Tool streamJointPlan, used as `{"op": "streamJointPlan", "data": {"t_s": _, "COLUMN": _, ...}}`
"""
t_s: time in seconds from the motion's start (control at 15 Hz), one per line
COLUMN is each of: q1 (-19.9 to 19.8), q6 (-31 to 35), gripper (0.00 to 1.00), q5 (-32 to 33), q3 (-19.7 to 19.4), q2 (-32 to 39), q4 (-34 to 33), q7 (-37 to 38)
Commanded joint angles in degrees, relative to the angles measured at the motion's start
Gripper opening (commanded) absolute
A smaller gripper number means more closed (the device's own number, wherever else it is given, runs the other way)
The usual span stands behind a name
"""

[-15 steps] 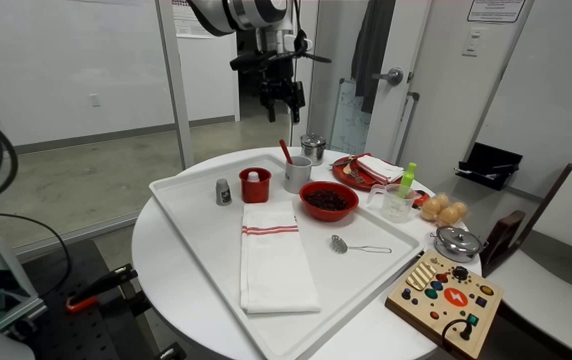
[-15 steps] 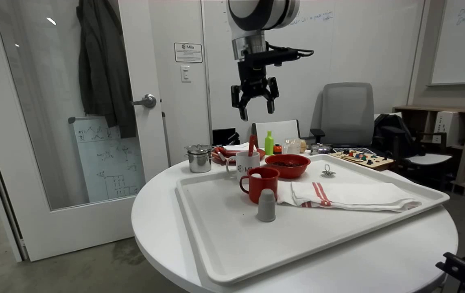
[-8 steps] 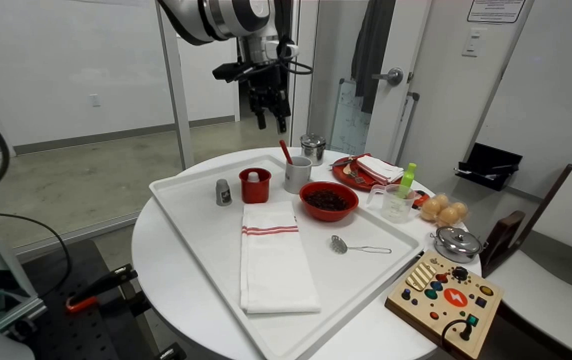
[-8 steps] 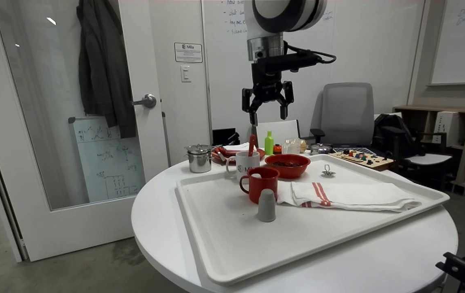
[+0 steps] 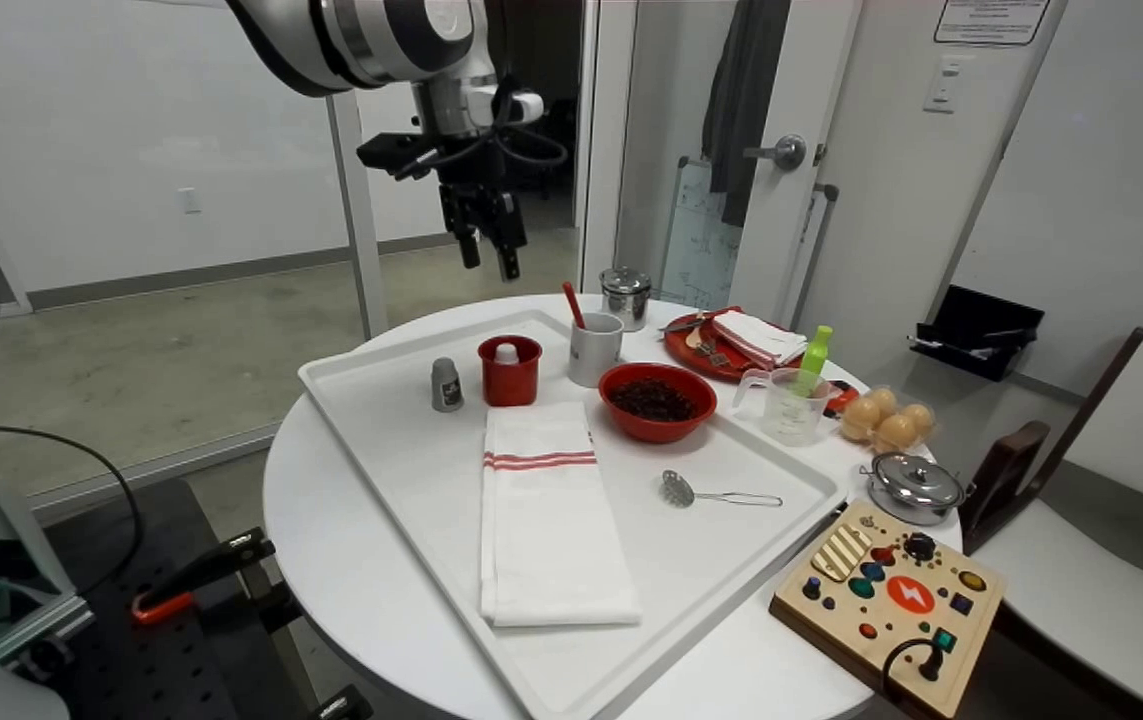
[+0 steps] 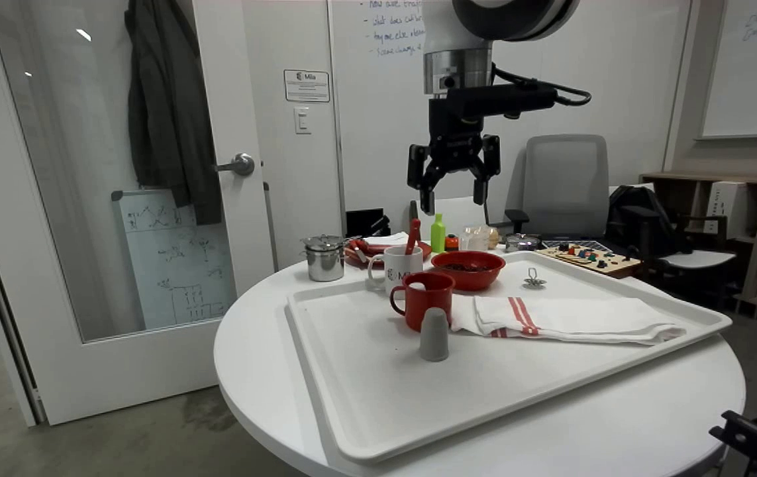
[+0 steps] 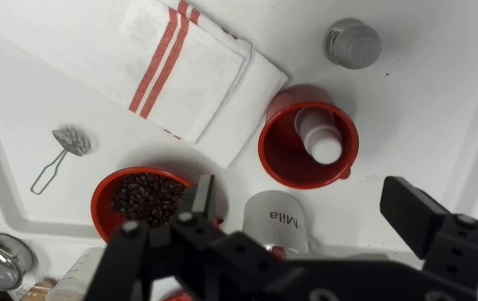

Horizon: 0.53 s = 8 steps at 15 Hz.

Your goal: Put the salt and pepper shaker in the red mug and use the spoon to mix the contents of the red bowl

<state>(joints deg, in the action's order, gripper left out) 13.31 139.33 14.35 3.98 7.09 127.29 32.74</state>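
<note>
Upright inside the red mug (image 5: 509, 386) (image 6: 422, 308) stands the pale shaker (image 7: 324, 140), its cap showing above the inside. The grey shaker (image 5: 446, 385) (image 7: 354, 44) is upright on the tray beside the mug. Dark beans lie in the red bowl (image 5: 656, 430) (image 7: 104, 209), nearby on the tray's edge. What I take for the spoon (image 5: 677, 489) (image 7: 71, 142) is a silvery utensil with a rounded head and thin wire handle, flat on the tray. My gripper (image 5: 491, 268) (image 6: 454, 199) (image 7: 299, 184) hangs well above the tray, jaws wide apart, nothing between them.
A pale Mila mug (image 5: 595, 352) (image 7: 274, 215) with a red handle (image 5: 573, 305) sticking up stands beside the red mug. The folded towel (image 5: 546, 520) covers the tray's middle. Behind are a steel pot (image 5: 626, 298), a red plate (image 5: 676, 345) and a measuring cup (image 5: 793, 410).
My open gripper has come lower and travelled across, toward the side where the red mug and grey shaker stand. The red handle in the pale mug leans slightly differently.
</note>
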Motion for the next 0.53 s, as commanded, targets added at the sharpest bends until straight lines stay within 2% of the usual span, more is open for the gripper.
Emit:
{"op": "streamJointPlan", "data": {"t_s": 0.0, "q1": -0.71, "q6": 2.87, "gripper": 1.0, "q5": -1.31, "q3": 1.41, "q2": 0.73, "q4": 3.03, "q7": -1.74}}
{"op": "streamJointPlan", "data": {"t_s": 0.47, "q1": -0.25, "q6": 3.14, "gripper": 1.0, "q5": -2.02, "q3": 1.69, "q2": 4.09, "q4": 3.4, "q7": -2.31}}
